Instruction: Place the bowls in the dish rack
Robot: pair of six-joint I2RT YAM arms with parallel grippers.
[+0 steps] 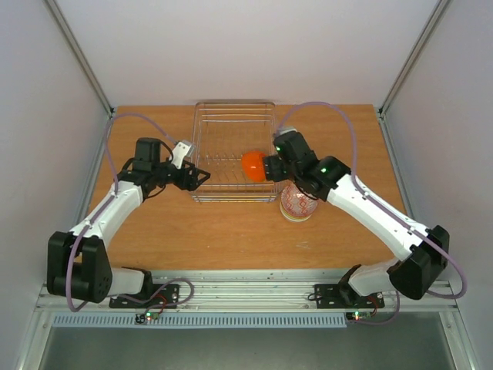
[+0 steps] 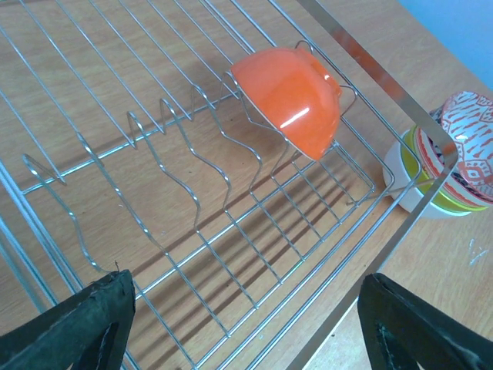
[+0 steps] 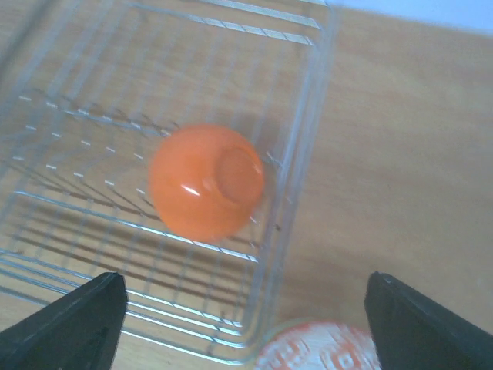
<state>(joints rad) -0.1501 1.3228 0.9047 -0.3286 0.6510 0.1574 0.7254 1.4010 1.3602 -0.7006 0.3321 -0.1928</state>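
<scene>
The silvery wire dish rack (image 1: 231, 123) stands at the back middle of the table. An orange bowl (image 1: 253, 166) lies tilted against the prongs at the rack's right side; it also shows in the left wrist view (image 2: 289, 100) and the right wrist view (image 3: 206, 181). My right gripper (image 1: 271, 166) is open and empty, just right of the orange bowl. My left gripper (image 1: 199, 177) is open and empty over the rack's front left corner. A stack of bowls (image 1: 298, 204), with a red-and-white one (image 2: 466, 131) on a lime green one (image 2: 431, 185), stands right of the rack. No blue-and-white bowl shows.
The stack of bowls sits under my right forearm, close to the rack's front right corner (image 2: 420, 196). The rack's row of prongs (image 2: 177, 154) left of the orange bowl holds nothing. White walls enclose the table on three sides.
</scene>
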